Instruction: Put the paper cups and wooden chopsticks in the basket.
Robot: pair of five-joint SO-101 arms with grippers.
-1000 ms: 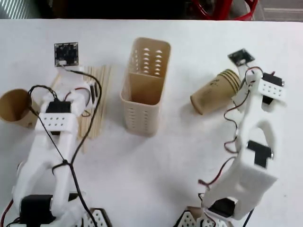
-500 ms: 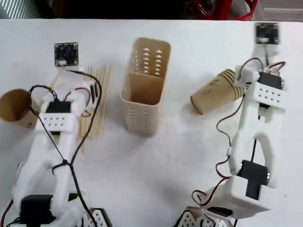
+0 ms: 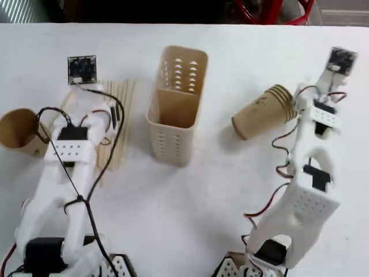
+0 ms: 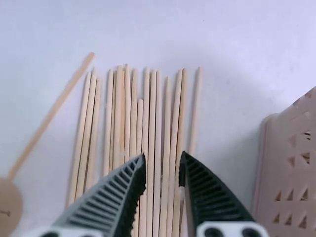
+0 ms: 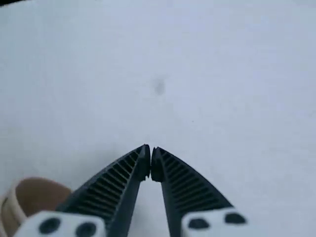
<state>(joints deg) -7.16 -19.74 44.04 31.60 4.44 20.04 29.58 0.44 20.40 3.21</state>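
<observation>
Left gripper (image 4: 162, 170) is right over the wooden chopsticks (image 4: 143, 123), jaws a narrow gap apart, the sticks lying in a flat row on the table (image 3: 219, 190) beside the upright basket (image 3: 176, 107). Right gripper (image 5: 149, 160), tips pressed together on nothing, is above bare table next to the stacked paper cups (image 3: 262, 111) lying on their side. A lone paper cup (image 3: 17, 130) is at the table's far left.

We've got a plain white table (image 3: 190, 219) taking up most of the scene. Past its far edge it all goes dark, and we can make out some red curved tubing (image 3: 270, 10) back there, plus a pale ribbed thing (image 3: 23, 10) off in the far left corner.
</observation>
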